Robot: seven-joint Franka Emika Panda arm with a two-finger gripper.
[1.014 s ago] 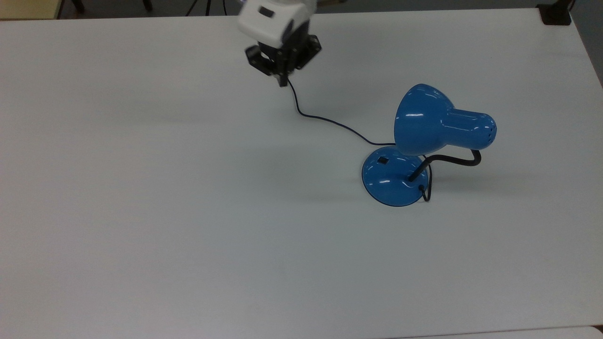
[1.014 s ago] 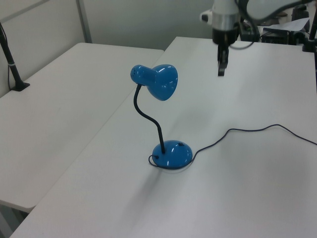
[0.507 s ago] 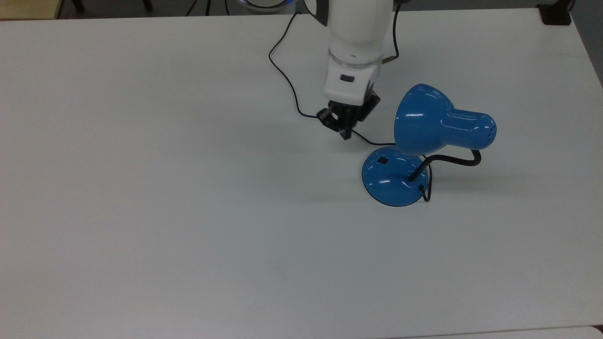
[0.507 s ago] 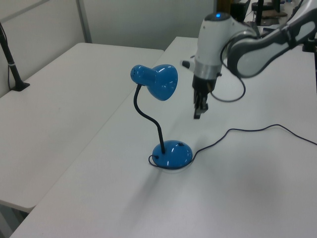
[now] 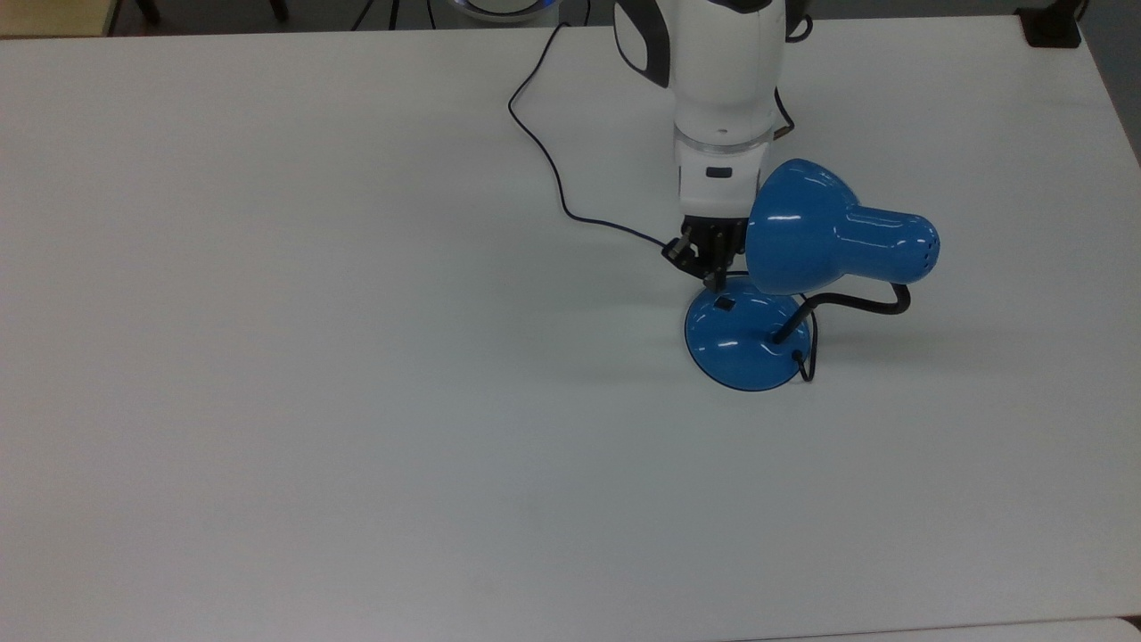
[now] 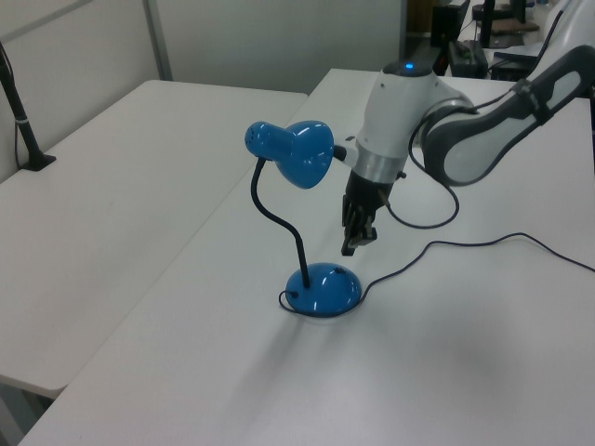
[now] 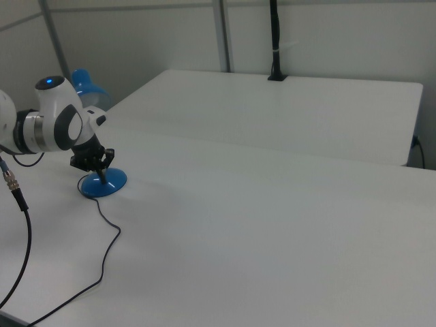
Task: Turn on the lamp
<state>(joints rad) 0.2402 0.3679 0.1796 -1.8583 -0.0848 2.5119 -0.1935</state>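
Top view: arm reached down, claw (image 5: 714, 283) pointing downward with fingers drawn narrow, tip just above lamp (image 5: 784, 276) base near the switch (image 5: 725, 303). Lamp stood on desk (image 5: 312, 357).

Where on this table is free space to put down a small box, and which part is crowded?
The table is bare on the top view's whole left half and along its bottom edge, below the lamp. Crowded is the area around the lamp's base, where the end effector hangs, and the strip where the cord runs.
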